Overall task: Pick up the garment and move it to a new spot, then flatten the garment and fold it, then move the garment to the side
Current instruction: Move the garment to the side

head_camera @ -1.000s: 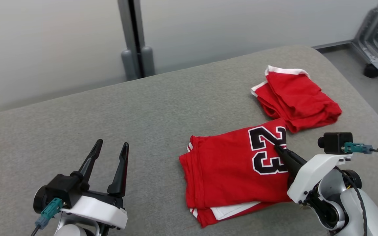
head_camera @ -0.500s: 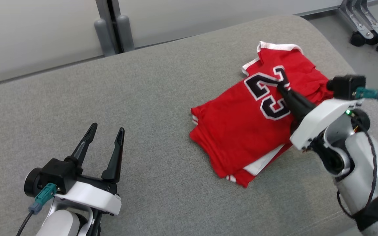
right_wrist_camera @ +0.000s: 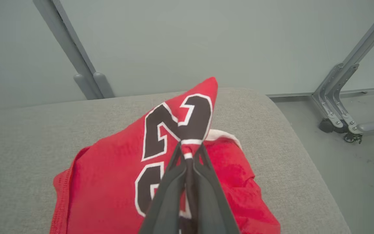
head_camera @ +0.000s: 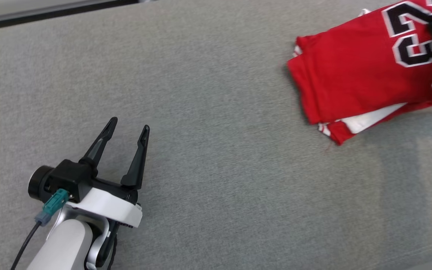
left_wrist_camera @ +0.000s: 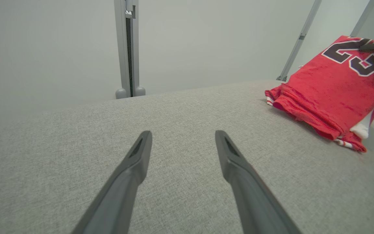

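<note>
Our left gripper (head_camera: 130,123) hangs low over the grey padded surface (head_camera: 216,168), its two dark fingers spread wide with nothing between them. Bare grey fabric runs ahead of the fingertips and out to both sides, so this arm has broad room around it. Straight ahead, past the surface's far edge, a grey post (left_wrist_camera: 127,48) stands against a pale wall (left_wrist_camera: 44,48).

Ahead of that gripper and well off to its right lies the garment (head_camera: 351,75) — a red jersey with black, white-edged numerals, folded into a rough rectangle. Its nearest folded edge faces the left fingers across a wide stretch of fabric. A white inner layer and striped trim show along its lower edge.

Our right gripper (right_wrist_camera: 188,152) is pinched shut on the garment. The fingers meet on a fold of cloth at the numerals, and above the tips the cloth rises in a peak. The rest slopes down and to the left of the fingers onto the surface. Just right of the fingertips, under the raised part, we see red cloth with a white hem (right_wrist_camera: 223,134).

Right of this gripper the surface rounds off into an edge quite near — beyond it is grey floor (right_wrist_camera: 352,188), where a metal frame on castors (right_wrist_camera: 331,113) stands.
</note>
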Motion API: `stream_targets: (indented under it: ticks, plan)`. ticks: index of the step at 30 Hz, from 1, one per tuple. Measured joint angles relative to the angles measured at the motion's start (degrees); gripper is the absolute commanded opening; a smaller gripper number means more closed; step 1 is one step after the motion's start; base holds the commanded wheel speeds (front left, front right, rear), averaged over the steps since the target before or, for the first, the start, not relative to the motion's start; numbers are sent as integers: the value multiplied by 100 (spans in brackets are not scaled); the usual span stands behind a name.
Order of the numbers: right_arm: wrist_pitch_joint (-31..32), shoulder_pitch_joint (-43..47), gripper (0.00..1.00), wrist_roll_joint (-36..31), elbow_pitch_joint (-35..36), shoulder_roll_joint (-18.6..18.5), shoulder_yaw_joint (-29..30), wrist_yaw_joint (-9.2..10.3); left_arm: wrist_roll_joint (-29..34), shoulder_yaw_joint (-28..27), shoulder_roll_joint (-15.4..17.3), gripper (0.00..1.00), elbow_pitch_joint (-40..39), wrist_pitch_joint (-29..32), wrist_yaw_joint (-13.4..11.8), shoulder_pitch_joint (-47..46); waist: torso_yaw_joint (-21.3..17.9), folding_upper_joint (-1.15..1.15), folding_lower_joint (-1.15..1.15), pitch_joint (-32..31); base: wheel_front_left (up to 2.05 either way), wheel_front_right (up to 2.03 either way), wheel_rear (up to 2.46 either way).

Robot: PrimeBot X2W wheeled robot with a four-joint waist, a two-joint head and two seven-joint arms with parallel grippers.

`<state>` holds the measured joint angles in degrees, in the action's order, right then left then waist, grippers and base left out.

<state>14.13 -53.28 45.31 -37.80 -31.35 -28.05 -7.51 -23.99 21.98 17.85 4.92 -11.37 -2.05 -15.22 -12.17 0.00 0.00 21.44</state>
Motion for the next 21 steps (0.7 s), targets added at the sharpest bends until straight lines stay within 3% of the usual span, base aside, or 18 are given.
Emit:
stream_targets:
  ticks: [5, 9, 11, 12, 16, 21]
  plan:
    - [-42, -310, 0, -160, -742, -466, 33, 0, 9, -16, 14, 100, 7, -26, -8, -67, 252, 0, 0, 278, 0, 0, 0]
    - [-64, -409, 0, -444, -1290, -482, 20, 0, 7, -14, 15, 100, 20, -31, -11, -129, 326, 0, 0, 378, 0, 0, 0]
    - [-378, -542, 0, -726, -1580, -434, 23, 0, 5, -16, 15, 100, 24, -32, -11, -186, 361, 0, 0, 426, 0, 0, 0]
    - [-556, -628, 100, -840, -1737, -382, 55, 0, 5, -11, 12, 100, 34, -32, -11, -201, 379, 0, 0, 442, 0, 0, 0]
    - [-1160, -875, 100, -1347, -2565, -172, 233, 0, -12, -9, -4, 100, 91, -51, -12, -268, 438, 0, 0, 398, 0, 0, 0]
    - [-1924, -1126, 100, -2104, -3270, -31, 314, 0, -152, -255, -78, 100, 260, -147, -256, -172, 471, 0, 0, 123, 0, 0, 0]
